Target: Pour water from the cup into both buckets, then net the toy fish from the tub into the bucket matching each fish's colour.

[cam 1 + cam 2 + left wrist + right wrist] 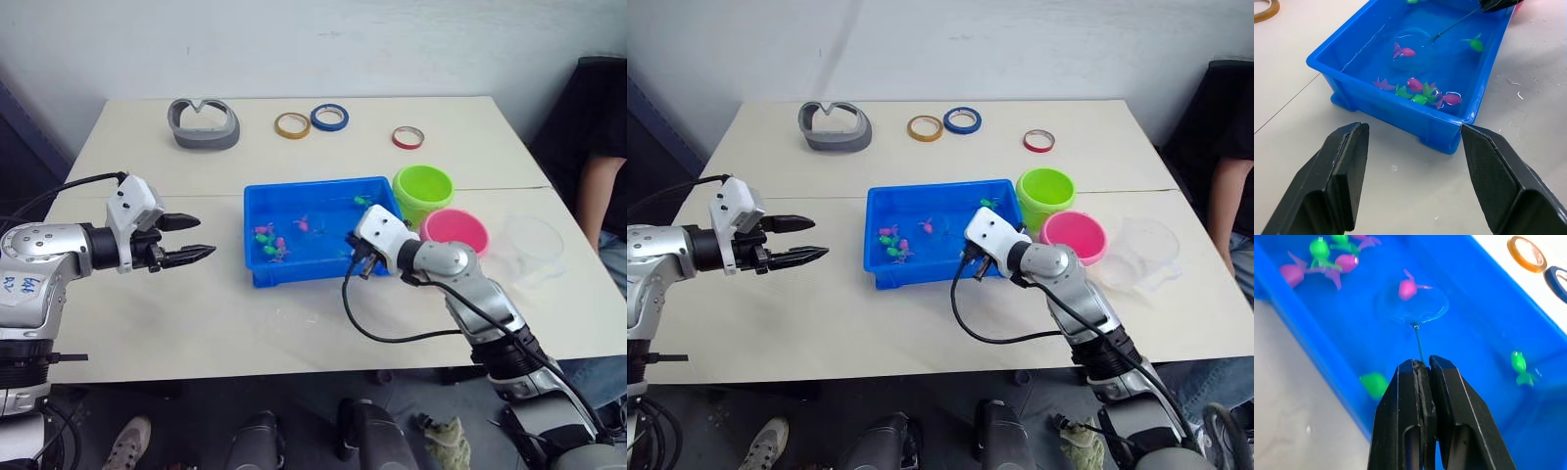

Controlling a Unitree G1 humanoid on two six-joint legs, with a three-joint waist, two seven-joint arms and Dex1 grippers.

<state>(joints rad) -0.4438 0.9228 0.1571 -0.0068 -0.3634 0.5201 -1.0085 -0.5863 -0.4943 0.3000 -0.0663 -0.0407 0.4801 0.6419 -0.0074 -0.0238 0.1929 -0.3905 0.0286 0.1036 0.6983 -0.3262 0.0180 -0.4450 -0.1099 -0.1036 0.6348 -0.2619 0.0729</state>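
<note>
The blue tub holds water and several toy fish, pink and green. My right gripper is shut on the thin handle of the net, whose hoop lies in the water under a pink fish. A green fish floats off to one side. That gripper hangs over the tub's near right corner. The green bucket and pink bucket stand just right of the tub, with the clear cup beyond them. My left gripper is open and empty, left of the tub.
A grey curved holder sits at the table's back left. Orange, blue and red tape rings lie along the back. A person sits at the right edge. A black cable loops from my right wrist.
</note>
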